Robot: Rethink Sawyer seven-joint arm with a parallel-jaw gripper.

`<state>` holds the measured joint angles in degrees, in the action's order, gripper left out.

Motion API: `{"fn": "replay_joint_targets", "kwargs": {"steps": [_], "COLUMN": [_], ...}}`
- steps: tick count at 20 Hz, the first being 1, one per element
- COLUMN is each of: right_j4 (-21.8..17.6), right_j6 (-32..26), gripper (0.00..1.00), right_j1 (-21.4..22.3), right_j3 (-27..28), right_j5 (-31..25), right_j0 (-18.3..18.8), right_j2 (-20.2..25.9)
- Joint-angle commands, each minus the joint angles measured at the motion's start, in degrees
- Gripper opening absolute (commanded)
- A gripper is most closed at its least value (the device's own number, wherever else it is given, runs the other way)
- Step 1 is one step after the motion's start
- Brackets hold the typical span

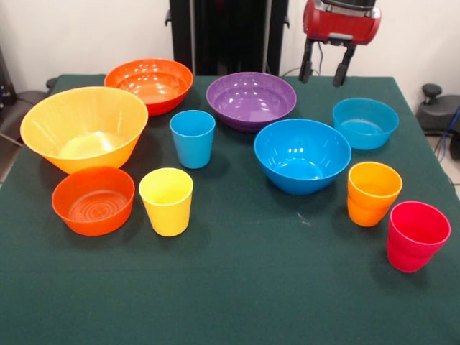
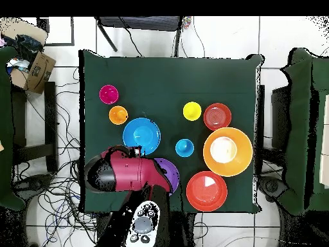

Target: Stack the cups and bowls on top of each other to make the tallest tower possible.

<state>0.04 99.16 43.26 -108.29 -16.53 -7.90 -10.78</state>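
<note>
All stand apart and upright on the green table (image 1: 237, 295). The bowls are a big yellow-orange (image 1: 83, 126), a wide orange (image 1: 149, 85), a small orange (image 1: 93, 200), a purple (image 1: 251, 99), a big blue (image 1: 302, 154) and a small teal-blue (image 1: 365, 122). The cups are blue (image 1: 192, 138), yellow (image 1: 167, 201), orange (image 1: 373, 192) and pinkish red (image 1: 417, 235). My gripper (image 1: 324, 70) hangs open and empty above the table, between the big blue bowl and the teal bowl. In the overhead view the red arm (image 2: 125, 172) hides the teal bowl and part of the purple bowl (image 2: 169, 171).
The black pedestal (image 1: 228, 32) stands behind the table's far edge. In the overhead view a cardboard box (image 2: 35, 69) and loose cables (image 2: 61, 173) lie on the floor at the left, beside the table (image 2: 167, 74).
</note>
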Motion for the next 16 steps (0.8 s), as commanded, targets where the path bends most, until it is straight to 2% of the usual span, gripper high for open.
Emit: {"fn": "replay_joint_targets", "kwargs": {"steps": [1,16], "right_j4": [0.99,1.03], "right_j6": [9.00,9.15], "gripper": [1.00,1.00], "right_j1": [-2.55,-3.04], "right_j3": [1.91,2.30], "right_j5": [-3.54,-3.64], "right_j0": [-0.51,-1.18], "right_j2": [2.45,1.93]}}
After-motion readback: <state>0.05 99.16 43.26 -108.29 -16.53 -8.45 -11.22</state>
